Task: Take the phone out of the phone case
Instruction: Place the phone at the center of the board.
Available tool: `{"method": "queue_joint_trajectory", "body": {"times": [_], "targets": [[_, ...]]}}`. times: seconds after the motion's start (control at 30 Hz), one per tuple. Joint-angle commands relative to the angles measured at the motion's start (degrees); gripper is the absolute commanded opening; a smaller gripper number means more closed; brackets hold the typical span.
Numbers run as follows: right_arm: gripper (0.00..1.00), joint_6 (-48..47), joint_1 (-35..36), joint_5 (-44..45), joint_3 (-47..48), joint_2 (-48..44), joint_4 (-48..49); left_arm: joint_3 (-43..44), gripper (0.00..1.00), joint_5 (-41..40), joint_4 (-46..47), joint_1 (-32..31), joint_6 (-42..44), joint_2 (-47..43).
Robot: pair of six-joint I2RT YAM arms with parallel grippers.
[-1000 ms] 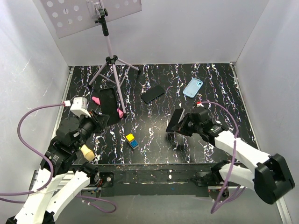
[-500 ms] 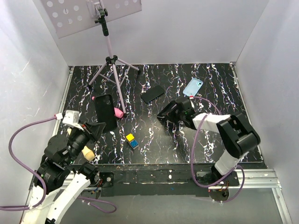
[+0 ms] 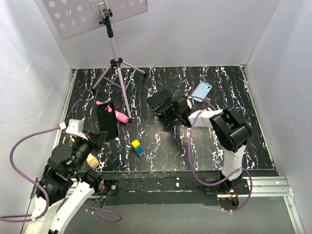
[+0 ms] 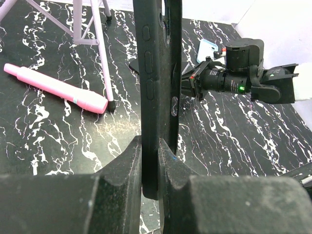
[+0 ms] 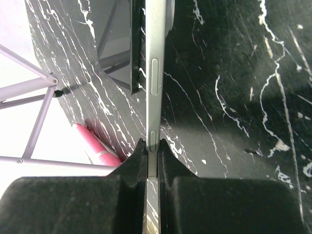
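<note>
Jaws on both your arms are pinched shut, and neither has the phone case (image 3: 201, 91). That pale blue shell lies flat on the table (image 3: 219, 131), well out on the right-arm side of the tripod (image 3: 117, 73), about level with its feet. From above I cannot tell whether anything sits inside it. What looks to be the phone (image 5: 135, 48), black and glossy, lies bare between the tripod and the case.

Your right gripper (image 5: 151, 146) clamps a thin pale-edged slab (image 5: 153, 73) with side buttons, held edge-on, its far end just beside that phone. Your left gripper (image 4: 150, 146), nearer the arms than the tripod, clamps a black shell (image 4: 156, 73) with button bumps and a cutout, also edge-on.

Expect the case to be light and bendy: peel it at a corner, not along a long side. The phone should be stiff, slick and easily scratched, so take it across its long edges, off the screen.

A pink marker (image 3: 117, 115) lies by the tripod's near feet, and yellow and blue blocks (image 3: 137, 146) lie nearer the arms than that. With both grippers full, you will likely have to set something down first. The tripod's legs stand between your left arm and the case.
</note>
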Motion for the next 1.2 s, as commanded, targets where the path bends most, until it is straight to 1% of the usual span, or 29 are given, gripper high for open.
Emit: {"method": "queue_joint_trajectory", "body": {"times": [0.0, 0.17, 0.27, 0.47, 0.73, 0.93, 1.1, 1.17], "targets": [[0.01, 1.5, 0.1, 4.1, 2.6, 1.8, 1.5, 0.3, 0.00, -0.9, 0.6, -0.3, 1.4, -0.3], [0.03, 3.0, 0.1, 5.4, 2.3, 3.1, 1.8, 0.3, 0.00, -1.4, 0.1, -0.9, 1.4, -0.9], [0.04, 2.9, 0.0, 4.4, 3.5, 4.3, 1.4, 0.4, 0.00, -1.3, 0.0, -1.2, 1.5, -1.1], [0.10, 3.1, -0.1, 5.4, 4.3, 5.7, 1.6, 0.4, 0.00, -1.2, -0.1, -1.7, 1.5, -1.3], [0.11, 3.3, -0.3, 6.9, 2.8, 4.6, 0.9, 0.4, 0.00, -1.2, -0.1, -2.1, 1.5, -1.1], [0.12, 2.4, -0.7, 6.8, 3.3, 5.6, 1.0, 0.3, 0.00, -1.3, -0.1, -2.1, 1.5, -0.9], [0.17, 1.7, -0.8, 7.4, 4.1, 5.8, -0.1, 0.3, 0.00, -1.2, -0.1, -2.1, 1.5, -0.5], [0.21, 1.9, -0.9, 7.8, 3.9, 5.7, -0.4, 0.3, 0.00, -1.2, -0.1, -2.1, 1.4, -0.2]]}}
